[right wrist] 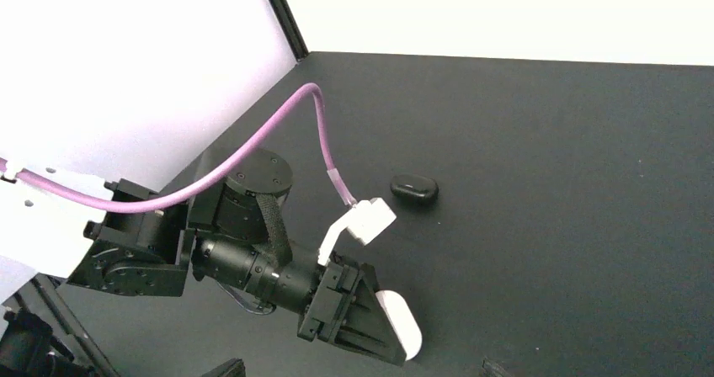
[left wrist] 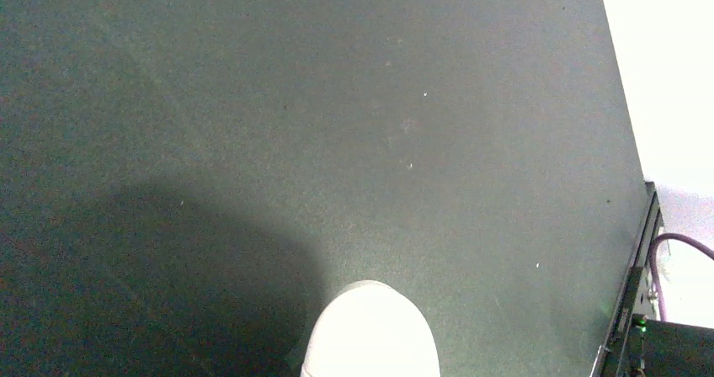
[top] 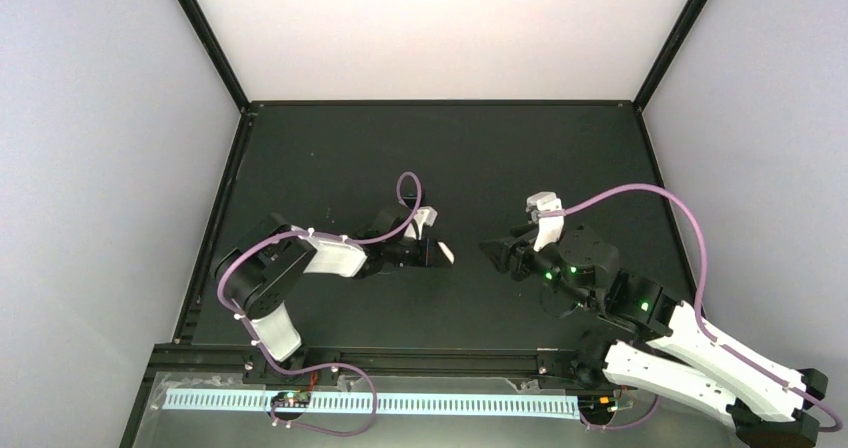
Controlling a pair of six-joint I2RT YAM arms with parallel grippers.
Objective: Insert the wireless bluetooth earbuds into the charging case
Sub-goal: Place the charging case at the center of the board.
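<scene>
Overhead, a matte dark-grey table top (top: 440, 148) filled the middle of the frame. It was enclosed by plain white walls (top: 440, 28) and by black corner posts (top: 205, 36) that ran to the upper left and upper right. A white perforated strip (top: 400, 404) lay along the bottom edge beside the arm bases. In the left wrist view the surface was faintly speckled, with a soft shadow at lower left. The left gripper (top: 432, 253), just left of centre in the overhead view, was clenched, with a white oval body (right wrist: 402, 325) at its tips, apparently gripped there. The same body showed as a pale rounded shape at the bottom centre of the left wrist view; whether it was a case could not be told. The right gripper (top: 498, 252), just right of centre, pointed toward the left one and stood apart from it. Its dark fingertips (right wrist: 495, 365) were well apart at the bottom edge of the right wrist view, so it was released. A black glossy oval case (right wrist: 414, 188), closed, lay flat on the table near the middle of the right wrist view, beyond the left arm's wrist and apart from both grippers. Purple cables (top: 640, 193) looped over each arm. The earbuds themselves could not be made out in any view.
</scene>
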